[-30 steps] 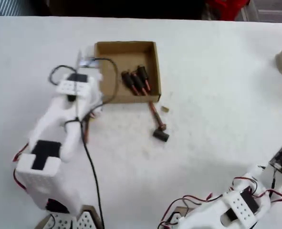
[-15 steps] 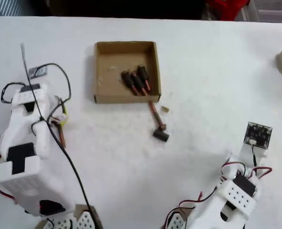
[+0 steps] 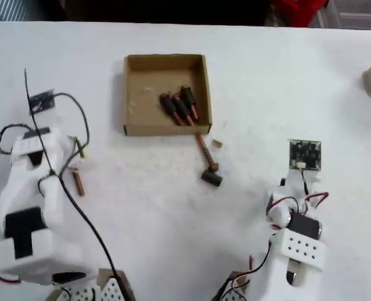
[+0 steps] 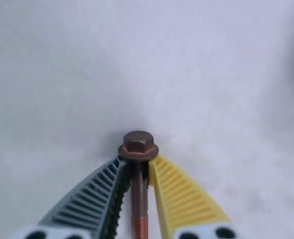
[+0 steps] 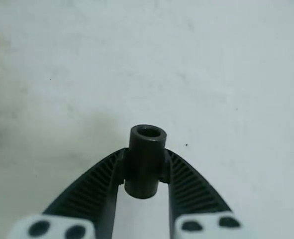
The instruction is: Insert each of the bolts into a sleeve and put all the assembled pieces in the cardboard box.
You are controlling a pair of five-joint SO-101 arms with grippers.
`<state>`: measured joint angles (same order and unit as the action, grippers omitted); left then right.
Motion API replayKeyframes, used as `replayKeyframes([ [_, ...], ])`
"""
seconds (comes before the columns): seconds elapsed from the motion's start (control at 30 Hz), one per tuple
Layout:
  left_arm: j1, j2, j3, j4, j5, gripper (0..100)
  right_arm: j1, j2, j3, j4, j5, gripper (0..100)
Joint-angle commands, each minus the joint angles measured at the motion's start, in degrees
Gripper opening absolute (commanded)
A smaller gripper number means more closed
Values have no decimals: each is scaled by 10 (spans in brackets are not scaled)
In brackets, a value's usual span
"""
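**Both arms swing clear, a part in each**

Over the last second my left arm [image 3: 31, 188] has pulled away from the near-left corner of the cardboard box [image 3: 165, 60] to the left side of the white tabletop [image 3: 267, 81]. My right arm [image 3: 296, 241] has come up from the near-right corner toward the middle.

The box sits open at the far centre of the tabletop. Three assembled pieces [image 3: 180, 106] lie side by side against its right wall.

Just outside the box's front wall, a loose bolt [image 3: 204, 153] lies on the tabletop with a black sleeve [image 3: 212, 178] at its near end. I cannot tell whether it is seated in that sleeve.

In the left wrist view, the left jaws, one grey and one yellow, pinch a copper bolt [image 4: 138, 149] by its shank. Its hex head stands just past the tips. From above, this bolt hangs beside the arm, well left of the box.

In the right wrist view, the right jaws, both black, clamp a black sleeve [image 5: 147, 142] around its middle. Its open bore faces away from the wrist, above bare tabletop.

A small tan scrap [image 3: 217, 143] rests near the box's front-right corner.
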<state>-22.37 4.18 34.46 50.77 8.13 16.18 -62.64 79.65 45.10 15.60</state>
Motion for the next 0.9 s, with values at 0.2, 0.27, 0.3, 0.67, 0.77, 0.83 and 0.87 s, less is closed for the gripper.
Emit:
replayKeyframes([
  [0.2, -36, -88, 69, -41, -58, 22, -124, -5, -36, -20, -94, 17],
  [0.27, -44, -88, 69, -39, -58, 22, -162, -5, -35, -35, -113, 17],
  [0.3, -48, -88, 70, -38, -58, 22, -182, -5, -35, -44, -120, 17],
  [0.67, -57, -88, 70, -38, -58, 22, -334, -5, 1, -219, -200, 17],
  [0.77, -57, -88, 70, -40, -58, 22, -355, -5, 55, -338, -244, 17],
  [0.83, -57, -88, 70, -40, -58, 22, -365, -5, 76, -395, -243, 17],
  [0.87, -57, -88, 70, -41, -58, 22, -369, -5, 79, -405, -243, 17],
])
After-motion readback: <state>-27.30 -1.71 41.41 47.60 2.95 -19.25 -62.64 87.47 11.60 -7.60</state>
